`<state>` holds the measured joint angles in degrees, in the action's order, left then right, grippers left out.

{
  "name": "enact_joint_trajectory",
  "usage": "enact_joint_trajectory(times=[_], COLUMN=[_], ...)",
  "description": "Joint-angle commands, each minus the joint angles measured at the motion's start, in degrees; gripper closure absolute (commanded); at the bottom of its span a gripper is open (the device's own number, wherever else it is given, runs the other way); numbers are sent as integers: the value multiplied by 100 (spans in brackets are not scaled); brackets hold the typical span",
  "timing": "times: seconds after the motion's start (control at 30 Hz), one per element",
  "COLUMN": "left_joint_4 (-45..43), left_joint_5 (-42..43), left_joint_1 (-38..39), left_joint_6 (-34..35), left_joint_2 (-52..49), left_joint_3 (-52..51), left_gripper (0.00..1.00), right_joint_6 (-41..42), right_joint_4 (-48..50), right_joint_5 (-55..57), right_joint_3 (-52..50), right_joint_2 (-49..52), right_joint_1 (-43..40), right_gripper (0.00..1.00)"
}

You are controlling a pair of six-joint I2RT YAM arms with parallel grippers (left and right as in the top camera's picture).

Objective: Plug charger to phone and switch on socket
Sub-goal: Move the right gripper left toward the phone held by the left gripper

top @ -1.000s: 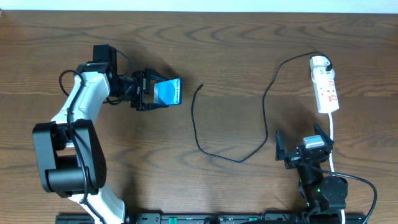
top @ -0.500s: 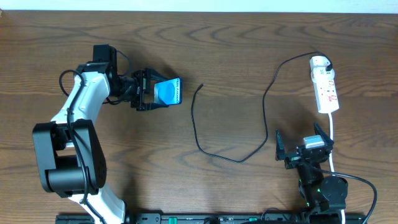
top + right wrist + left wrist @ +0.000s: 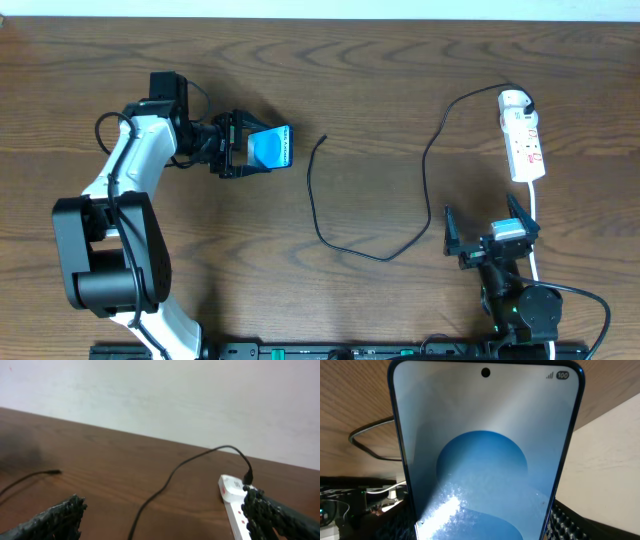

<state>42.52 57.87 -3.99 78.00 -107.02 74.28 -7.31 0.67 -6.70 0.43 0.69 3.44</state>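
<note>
Pinching the phone (image 3: 271, 148) in the left gripper (image 3: 249, 150) at the left of the table (image 3: 380, 60), holding the right gripper (image 3: 486, 230) spread and empty near the socket (image 3: 523, 135), leaving the charger (image 3: 384, 258) lying curled between them, tip pointing away from the phone.

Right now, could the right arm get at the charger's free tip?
Likely yes: the right gripper is open and empty, and only bare table lies between it and the charger tip, though it looks a long stretch.
</note>
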Motion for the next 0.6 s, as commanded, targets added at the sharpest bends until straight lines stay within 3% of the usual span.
enact_joint_trajectory(times=[0.0, 0.17, 0.57], left_joint_4=[-133, -321, -321], left_joint_5=[103, 98, -52], left_joint_1=[-17, -17, -17], left_joint_6=[31, 31, 31], left_joint_2=[205, 205, 205], left_joint_3=[-11, -11, -11], left_gripper=[39, 39, 39], right_joint_6=[420, 774, 769], right_joint_4=[63, 42, 44], right_joint_5=[-92, -522, -1547], right_joint_3=[-9, 212, 1738], right_joint_2=[-31, 144, 2133], right_joint_1=[-46, -46, -46], right_gripper=[1, 1, 1])
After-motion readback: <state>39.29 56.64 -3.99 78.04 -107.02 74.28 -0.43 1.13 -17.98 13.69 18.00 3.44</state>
